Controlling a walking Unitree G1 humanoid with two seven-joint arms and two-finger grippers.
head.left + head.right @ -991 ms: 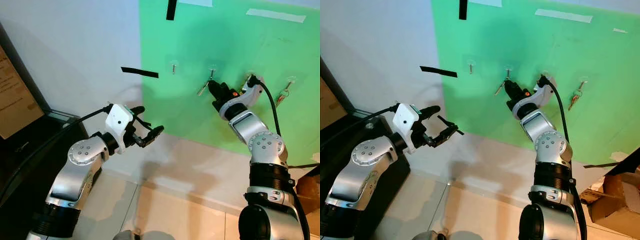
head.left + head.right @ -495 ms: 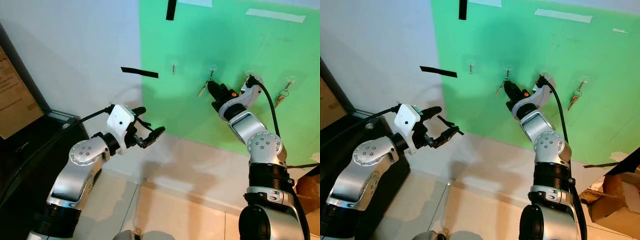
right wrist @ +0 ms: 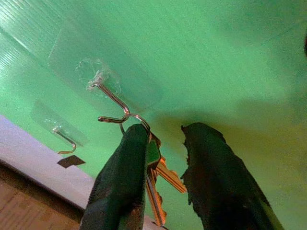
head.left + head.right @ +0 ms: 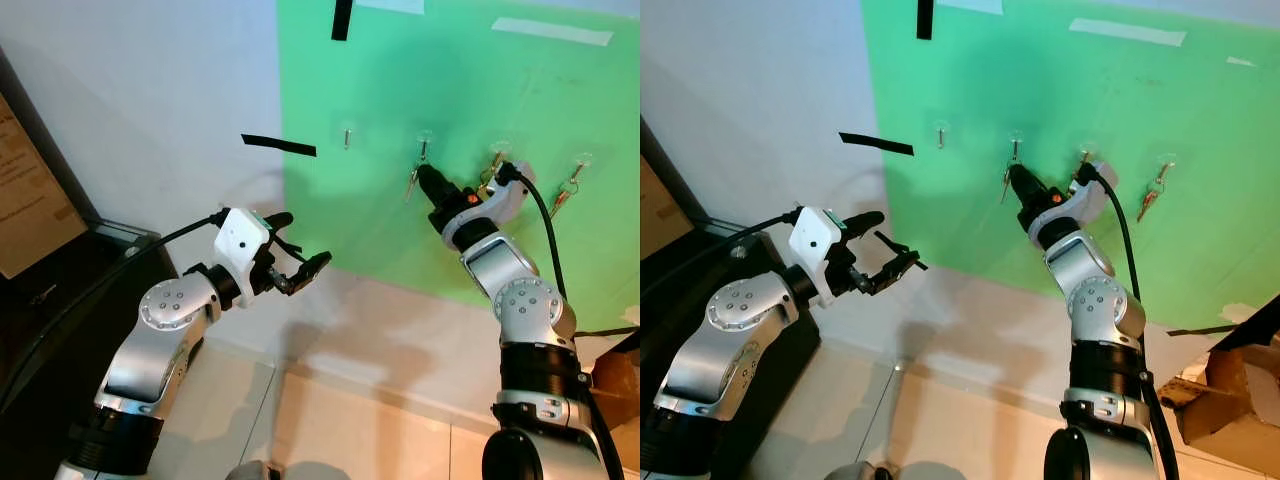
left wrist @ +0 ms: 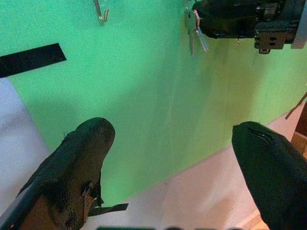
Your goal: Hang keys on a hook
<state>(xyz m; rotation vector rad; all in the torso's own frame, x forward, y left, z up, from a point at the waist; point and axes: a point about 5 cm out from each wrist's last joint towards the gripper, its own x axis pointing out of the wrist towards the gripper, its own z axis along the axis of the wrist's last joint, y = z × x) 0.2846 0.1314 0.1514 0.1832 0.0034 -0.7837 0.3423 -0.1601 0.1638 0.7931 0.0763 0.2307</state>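
Wall panel (image 4: pixel 450 90) is bright green; the adjoining wall (image 4: pixel 150 80) is plain white, marked with black tape strips (image 4: pixel 279 146). Keys (image 3: pixel 156 179) are brass-coloured on a silver ring, hanging from a silver hook (image 3: pixel 109 98). Both gripper fingers (image 3: pixel 120 187) are black, the arms silver.

Setting: indoor test corner in lived-in room — staged, not ordinary household wall. Evidence: green backdrop sheet (image 4: pixel 450 90) fixed over white wall (image 4: pixel 150 90), carrying row of clear adhesive hooks (image 4: pixel 347 133). Black tape strips (image 4: pixel 279 145) and pale tape strip (image 4: pixel 550 30) stuck on wall and sheet. Beige tiled floor (image 4: pixel 330 420) with pale skirting band below sheet. Dark cabinet (image 4: pixel 40 300) at left; cardboard box (image 4: pixel 615 380) at right — storage clutter typical of makeshift trial area.
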